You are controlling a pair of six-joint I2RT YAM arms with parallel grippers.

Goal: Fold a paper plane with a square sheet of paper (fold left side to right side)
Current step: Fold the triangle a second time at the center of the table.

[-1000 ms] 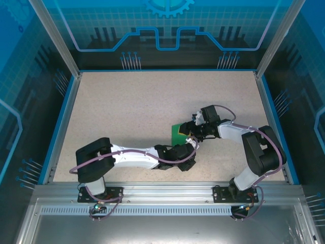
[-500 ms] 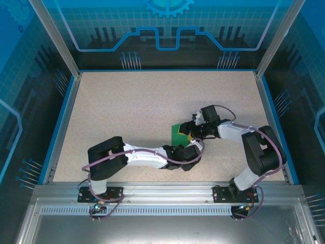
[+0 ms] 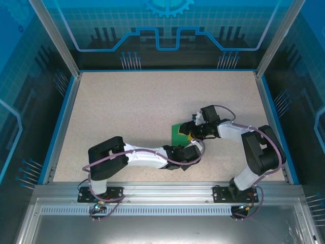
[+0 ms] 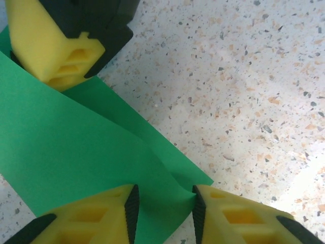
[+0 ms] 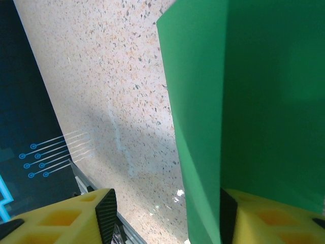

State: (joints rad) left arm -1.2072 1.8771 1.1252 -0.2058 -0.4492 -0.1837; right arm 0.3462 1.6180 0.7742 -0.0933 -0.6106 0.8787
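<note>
Here the left gripper (image 4: 163,206) stands jaws apart, straddling the near edge of the paper (image 4: 66,147) without pinching it. Beyond, the right gripper (image 5: 165,208), also apart, lays one finger (image 4: 51,51) on the sheet. The paper looks light, limp and easily creased, so pinch an edge.

The left arm (image 3: 139,156) and right arm (image 3: 231,131) look alike: white shells between chunky black joints, purplish-grey cables (image 3: 83,170) trailing along them, black base plates (image 3: 100,193). Their fingers (image 4: 81,213) are yellow wedges with hollow ribbed cut-outs and black pads (image 4: 132,211).
</note>
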